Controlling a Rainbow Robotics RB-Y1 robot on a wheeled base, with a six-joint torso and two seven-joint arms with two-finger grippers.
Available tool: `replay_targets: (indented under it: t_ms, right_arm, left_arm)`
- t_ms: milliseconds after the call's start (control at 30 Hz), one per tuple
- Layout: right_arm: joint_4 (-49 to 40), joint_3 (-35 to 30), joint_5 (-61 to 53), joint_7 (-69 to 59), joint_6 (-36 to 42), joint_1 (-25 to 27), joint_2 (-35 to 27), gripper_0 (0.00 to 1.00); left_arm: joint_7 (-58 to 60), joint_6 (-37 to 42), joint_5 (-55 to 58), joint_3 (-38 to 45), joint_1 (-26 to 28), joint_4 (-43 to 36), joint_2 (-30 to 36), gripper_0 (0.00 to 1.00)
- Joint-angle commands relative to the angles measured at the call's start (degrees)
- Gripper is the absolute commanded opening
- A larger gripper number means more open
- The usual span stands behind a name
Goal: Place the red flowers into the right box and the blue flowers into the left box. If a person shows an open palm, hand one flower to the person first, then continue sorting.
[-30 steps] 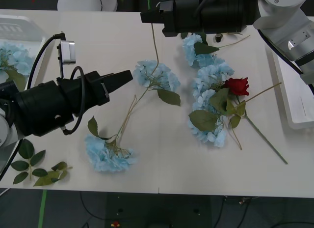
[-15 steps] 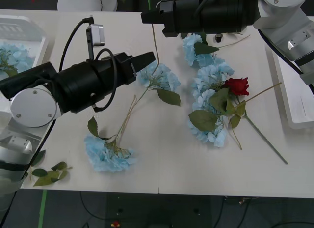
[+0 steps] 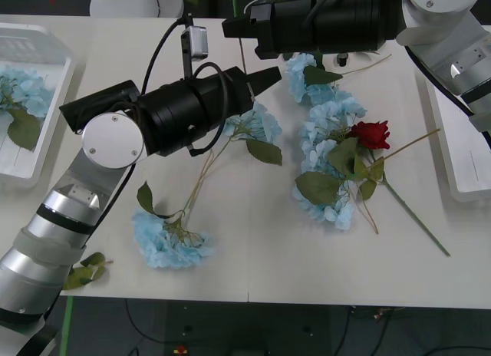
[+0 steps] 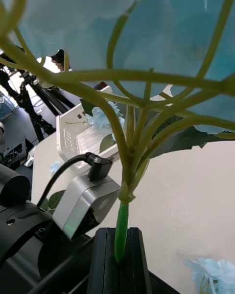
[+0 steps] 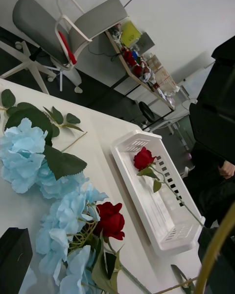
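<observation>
Left gripper (image 3: 265,74) reaches low over the table (image 3: 253,241) toward 12 o'clock of the front view, aimed at the loose blue flowers (image 3: 330,133), probably to choose the next stem; it is wide open. Behind it at 9 o'clock sits the left box (image 3: 47,145) with blue heads already lying in it, which fits that arm serving that side. Two more blue flowers lie nearer: one just under the arm near the centre (image 3: 257,122), one at 7 o'clock (image 3: 165,241), with bloomless leaf sprigs (image 3: 77,275) beside the table's near edge. At 12 o'clock the right gripper (image 3: 226,26) hangs above the table, clenched on the thin green stem of a held blue flower (image 4: 122,210), the petals spreading close before its wrist camera; it seems lifted clear so the stem will not drag. Toward 2 o'clock a red flower (image 3: 370,133) rests on top of the blue cluster, its stem running out toward 4 o'clock. The right box (image 3: 460,172) waits at 3 o'clock, one red rose (image 5: 143,158) already inside.
</observation>
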Motion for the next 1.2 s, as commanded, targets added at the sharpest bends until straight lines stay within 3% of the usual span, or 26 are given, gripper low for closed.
replay_targets:
  t_ms: [33,200,233,333,367,1100,1133,1200]
  right_arm:
    - [-0.52,0.49,0.43,-1.64,-0.28,-3.22,0.31,0.0]
    - [-0.26,0.49,0.51,-1.64,-0.28,-3.13,0.31,0.0]
    - [-0.26,0.49,0.51,-1.64,-0.37,-3.22,0.31,0.0]
    - [-0.26,0.49,0.51,-1.64,-0.37,-3.13,0.22,0.0]
    - [-0.26,0.49,0.43,-1.64,-0.37,-3.22,0.22,0.0]
    - [-0.26,0.49,1.39,-1.64,-0.55,-3.13,-0.04,0.01]
    - [-0.26,0.49,1.39,-1.64,-0.55,-3.13,-0.04,0.08]
    - [-0.26,0.49,1.39,-1.81,-0.9,-3.13,-0.22,0.46]
  left_arm:
    - [4.13,-1.06,-0.98,-1.24,-4.07,1.84,-2.64,1.0]
    - [4.39,-2.73,-0.45,-2.83,-4.24,2.19,-2.82,1.0]
    - [4.39,-3.08,-0.28,-3.27,-4.24,2.19,-2.82,0.91]
    - [4.83,-4.84,0.69,-4.5,-4.24,2.19,-2.82,0.16]
    - [4.92,-4.84,1.22,-4.58,-4.15,2.28,-2.82,0.02]
    - [7.29,-8.97,2.71,-4.67,-2.84,2.28,-2.73,0.0]
    - [7.38,-8.97,2.89,-4.58,-2.84,2.28,-2.73,0.0]
    - [7.64,-9.32,2.89,-4.58,-2.66,2.19,-2.73,0.0]
